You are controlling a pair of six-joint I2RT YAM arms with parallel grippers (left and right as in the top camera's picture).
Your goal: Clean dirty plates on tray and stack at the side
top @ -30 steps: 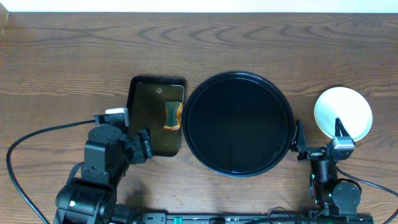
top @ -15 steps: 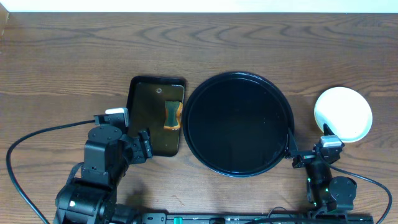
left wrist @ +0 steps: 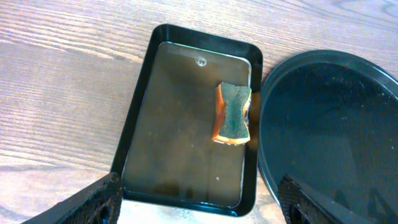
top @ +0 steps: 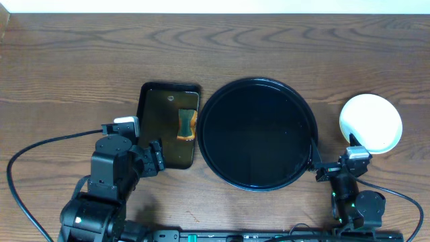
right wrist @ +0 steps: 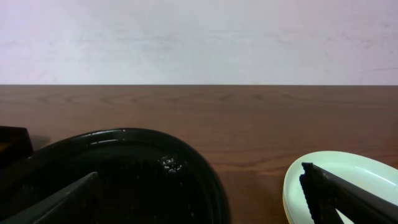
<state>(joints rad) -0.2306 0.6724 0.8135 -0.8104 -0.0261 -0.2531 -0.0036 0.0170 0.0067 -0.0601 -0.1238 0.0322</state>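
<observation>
The round black tray (top: 259, 134) lies mid-table with nothing on it, and its wet rim (right wrist: 155, 138) fills the lower left of the right wrist view. The plates (top: 371, 123) sit stacked on the wood to the tray's right. The top one is pale mint and looks clean, and a yellowish edge (right wrist: 287, 202) shows under it. My right gripper (top: 332, 151) is open and empty between tray and stack; its far finger (right wrist: 342, 193) overlaps the stack in the right wrist view. My left gripper (left wrist: 202, 208) is open and empty over the near end of the rectangular tray.
A rectangular black tray (top: 156, 107) holding murky water and an orange-green sponge (top: 186, 124) lies left of the round tray, their rims nearly touching. Bare wood runs along the back and the far left. A black cable (top: 40, 151) trails at the front left.
My right gripper has sunk a little and tilted and has since stayed still. The left arm has not moved.
</observation>
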